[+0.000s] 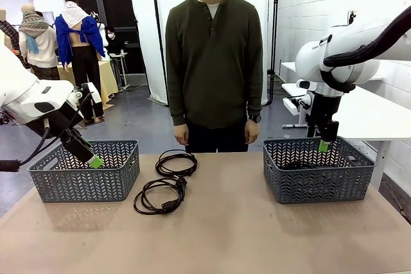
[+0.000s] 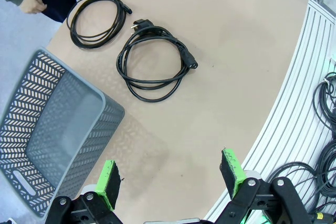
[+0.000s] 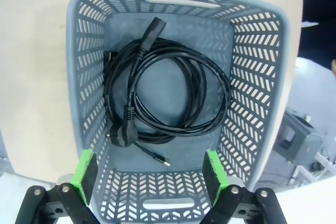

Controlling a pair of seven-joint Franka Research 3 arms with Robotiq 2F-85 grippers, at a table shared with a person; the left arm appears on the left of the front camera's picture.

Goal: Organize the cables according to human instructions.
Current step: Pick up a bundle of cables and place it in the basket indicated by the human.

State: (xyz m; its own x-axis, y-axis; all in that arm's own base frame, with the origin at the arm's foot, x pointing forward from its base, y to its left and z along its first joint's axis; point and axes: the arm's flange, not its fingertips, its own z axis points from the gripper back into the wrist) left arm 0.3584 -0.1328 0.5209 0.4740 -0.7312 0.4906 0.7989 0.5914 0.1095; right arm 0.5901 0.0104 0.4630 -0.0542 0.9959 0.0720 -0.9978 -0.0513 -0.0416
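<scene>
Two coiled black cables lie on the table between the baskets, one farther point(image 1: 174, 175) and one nearer point(image 1: 172, 206). The left wrist view has the same two, the far coil point(image 2: 97, 44) near the person's hand point(image 2: 31, 6) and the near coil point(image 2: 188, 57). My left gripper point(image 1: 95, 160) point(image 2: 169, 174) hangs open and holds nothing, by the left grey basket. My right gripper point(image 1: 324, 145) point(image 3: 149, 171) is open above the right grey basket point(image 1: 318, 181) point(image 3: 252, 77). A coiled cable point(image 3: 150, 35) lies on that basket's floor, free of the fingers.
The person stands at the far edge of the table, arms down. The left basket holds nothing. Bare tabletop spreads in front of the cables and between the baskets. Loose cords point(image 2: 325, 166) lie below the table's edge in the left wrist view.
</scene>
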